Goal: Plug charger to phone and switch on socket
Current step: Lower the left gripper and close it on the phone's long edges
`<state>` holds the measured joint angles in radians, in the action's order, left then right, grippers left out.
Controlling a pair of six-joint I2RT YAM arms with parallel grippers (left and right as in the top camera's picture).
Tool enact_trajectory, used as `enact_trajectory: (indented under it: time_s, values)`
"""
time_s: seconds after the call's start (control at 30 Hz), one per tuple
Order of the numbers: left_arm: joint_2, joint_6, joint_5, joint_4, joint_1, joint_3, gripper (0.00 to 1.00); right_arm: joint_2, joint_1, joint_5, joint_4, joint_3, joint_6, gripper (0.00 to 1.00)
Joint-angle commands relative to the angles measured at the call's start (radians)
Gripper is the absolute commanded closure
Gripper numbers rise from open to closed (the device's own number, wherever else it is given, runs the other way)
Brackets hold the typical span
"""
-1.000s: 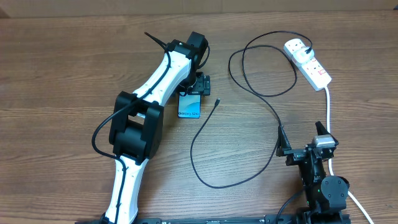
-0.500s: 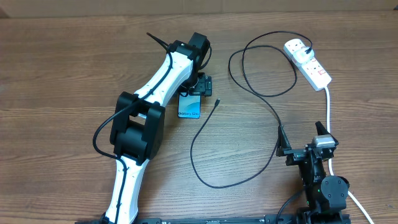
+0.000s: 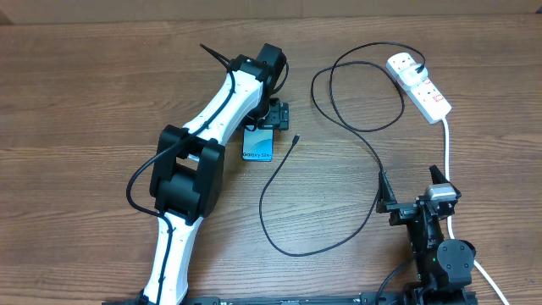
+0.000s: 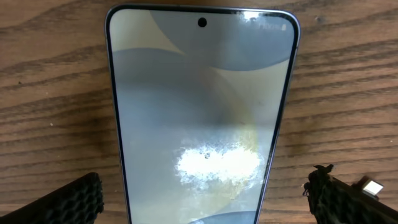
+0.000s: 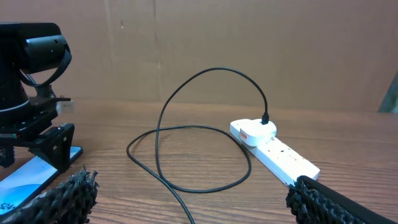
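Observation:
The phone (image 3: 258, 146) lies flat on the wooden table, blue screen up. My left gripper (image 3: 272, 116) hovers over its far end, open. In the left wrist view the phone (image 4: 202, 106) fills the middle, and the left gripper (image 4: 205, 200) has a finger on each side, both clear of its edges. The charger's black cable (image 3: 292, 250) loops across the table, its connector tip (image 3: 295, 138) just right of the phone, also seen as a tip (image 4: 372, 185). Its white plug (image 3: 404, 65) sits in the socket (image 3: 430, 94). My right gripper (image 3: 412, 191) rests open near the front right, holding nothing.
The socket's thick white cord (image 3: 446, 144) runs down toward the right arm. In the right wrist view the right gripper (image 5: 193, 200) faces the cable loop (image 5: 186, 124), the socket (image 5: 280, 154) and the phone (image 5: 31, 179) under the left arm. A brown wall stands behind.
The left arm has edged slightly to the right over the phone in the first half second, then held still. The right arm and the cable have not moved.

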<state>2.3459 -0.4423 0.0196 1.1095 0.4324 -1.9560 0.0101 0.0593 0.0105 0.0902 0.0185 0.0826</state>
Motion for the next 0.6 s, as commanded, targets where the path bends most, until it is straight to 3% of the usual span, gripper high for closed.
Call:
enact_trajectory:
  time_s: [0.0, 0.37, 0.57]
  values:
    - [0.029, 0.000, 0.013, 0.002, 0.012, 0.004, 0.00, -0.007, -0.005, -0.009, -0.006, -0.010, 0.004, 0.00]
    - [0.106, 0.000, 0.005, 0.016, 0.012, 0.004, 0.00, -0.007, -0.005, -0.009, -0.006, -0.010, 0.004, 0.00]
    - [0.106, 0.001, 0.006, 0.016, 0.006, 0.004, 0.08, -0.007, -0.005, -0.009, -0.006, -0.010, 0.004, 0.00]
